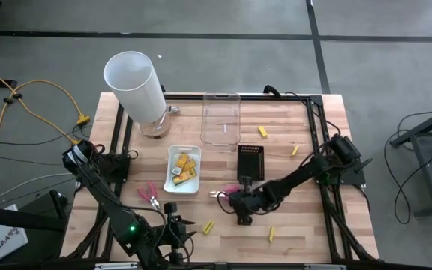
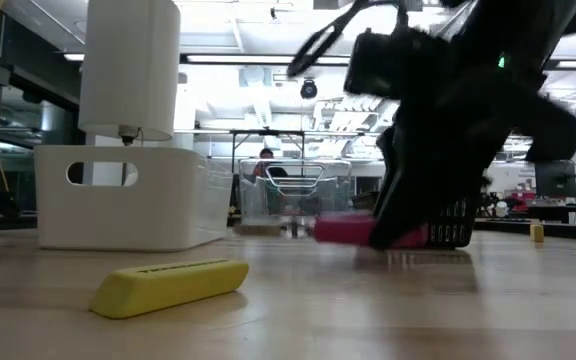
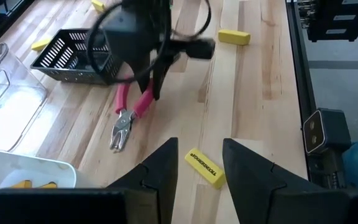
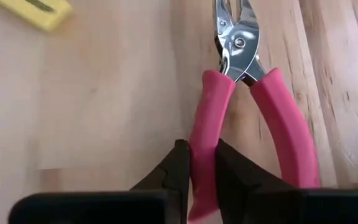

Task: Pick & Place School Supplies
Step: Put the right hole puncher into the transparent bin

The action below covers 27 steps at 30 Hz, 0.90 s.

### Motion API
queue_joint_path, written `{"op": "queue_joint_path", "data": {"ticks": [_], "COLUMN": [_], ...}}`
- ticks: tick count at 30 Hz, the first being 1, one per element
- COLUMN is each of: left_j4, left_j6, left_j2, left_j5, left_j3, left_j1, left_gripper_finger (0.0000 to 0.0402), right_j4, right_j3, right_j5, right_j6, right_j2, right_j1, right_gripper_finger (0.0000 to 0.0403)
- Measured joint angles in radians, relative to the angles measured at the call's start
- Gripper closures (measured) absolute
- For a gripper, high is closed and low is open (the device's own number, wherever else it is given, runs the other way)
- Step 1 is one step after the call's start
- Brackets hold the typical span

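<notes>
Two pink-handled pliers: one (image 1: pixel 226 193) pinched by the right gripper (image 1: pixel 240 202) near the table's front centre, the other (image 1: pixel 149 194) lying just left of the white tray (image 1: pixel 168 169). In the right wrist view the fingers (image 4: pixel 174 167) are pressed on one pink handle, metal nose pointing away, second handle free.

Loose yellow sticks on the wood – I count four: (image 1: pixel 262 132), (image 1: pixel 294 151), (image 1: pixel 208 226), (image 1: pixel 271 235). The one at front centre sits just ahead of the left gripper (image 3: pixel 197 163) in the left wrist view and carries printed lettering, too small to read.

Left gripper is at the front edge, jaws spread, holding nothing.

Containers: white tray holds several yellow packs (image 1: pixel 184 168) – overlapping, exact count unclear. Clear tray (image 1: pixel 221 118) looks empty. Black basket (image 1: pixel 250 161) sits just behind the right gripper; contents hard to make out. Tall white cylinder (image 1: pixel 134 85) at the back left.

In the low view the right fingers block only part of the held pliers; pink handle shows on both sides of them.
</notes>
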Motion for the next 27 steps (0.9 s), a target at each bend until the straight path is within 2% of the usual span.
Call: {"op": "queue_joint_path", "data": {"ticks": [9,13,17,20,27], "left_j4": [0.008,0.007,0.008,0.012,0.015], "left_j6": [-0.002,-0.002,-0.002,0.002,0.003], "left_j2": [0.0,0.0,0.001,0.001,0.001], "left_j5": [0.0,0.0,0.0,0.0,-0.001], "left_j3": [0.0,0.0,0.0,0.0,0.0], "left_j1": [0.002,0.002,0.002,0.002,0.002], "left_gripper_finger": [0.0282,0.0282,0.0282,0.0282,0.0282], "right_j4": [-0.028,-0.036,-0.023,0.018,0.09], "right_j3": [0.0,0.001,0.0,0.002,0.001], "right_j5": [0.011,0.054,0.072,0.023,-0.18], "right_j6": [-0.021,-0.083,-0.134,-0.144,-0.154], "right_j2": [-0.172,-0.253,-0.306,-0.309,-0.297], "right_j1": [-0.016,-0.074,-0.178,-0.287,-0.567], "right_gripper_finger": [0.0361,0.0365,0.0364,0.0361,0.0364]}}
